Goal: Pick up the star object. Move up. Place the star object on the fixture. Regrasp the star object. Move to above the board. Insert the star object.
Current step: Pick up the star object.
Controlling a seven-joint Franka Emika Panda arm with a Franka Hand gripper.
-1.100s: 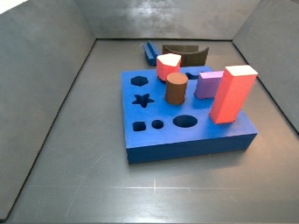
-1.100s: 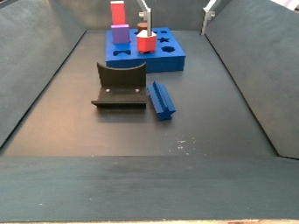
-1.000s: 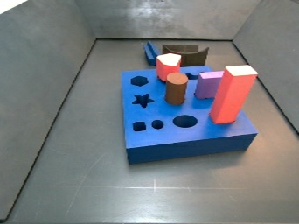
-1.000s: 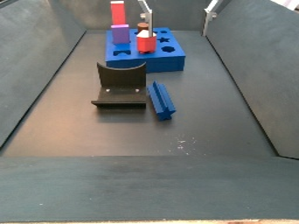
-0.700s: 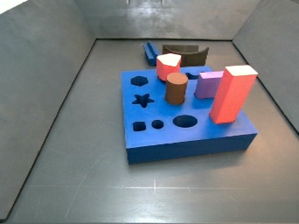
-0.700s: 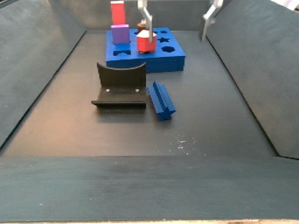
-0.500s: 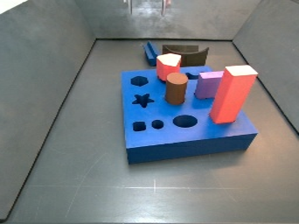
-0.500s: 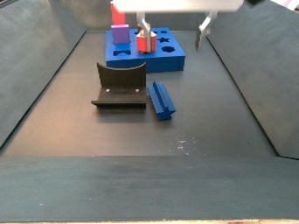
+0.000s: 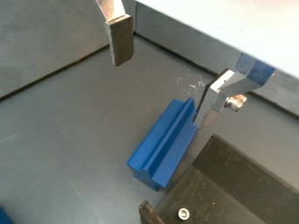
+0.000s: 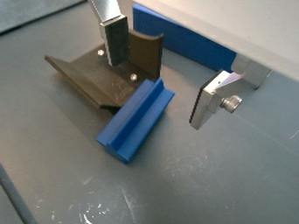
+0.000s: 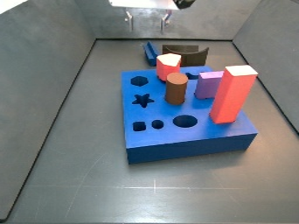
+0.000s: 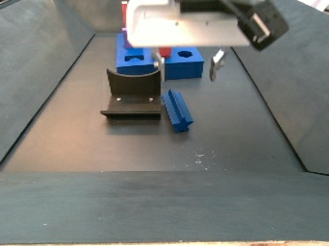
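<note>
The star object (image 12: 178, 109) is a long blue bar lying flat on the floor beside the fixture (image 12: 133, 91). It shows in both wrist views (image 9: 163, 147) (image 10: 135, 124) and at the back in a side view (image 11: 152, 51). My gripper (image 12: 188, 63) hangs above it, open and empty; in both wrist views (image 9: 160, 92) (image 10: 158, 87) the silver fingers (image 9: 121, 44) stand apart on either side of the bar, well above it. The blue board (image 11: 187, 131) has a star hole (image 11: 142, 100).
The board holds a tall red block (image 11: 233, 92), a purple block (image 11: 209, 84), a brown cylinder (image 11: 176, 87) and a red piece with a white top (image 11: 169, 65). Grey walls close in the floor. The board's edge (image 10: 187, 44) lies just behind the fixture (image 10: 105, 74).
My gripper has come down from the top of the side views toward the star object and now fills much of one view. The star object and the board have not moved.
</note>
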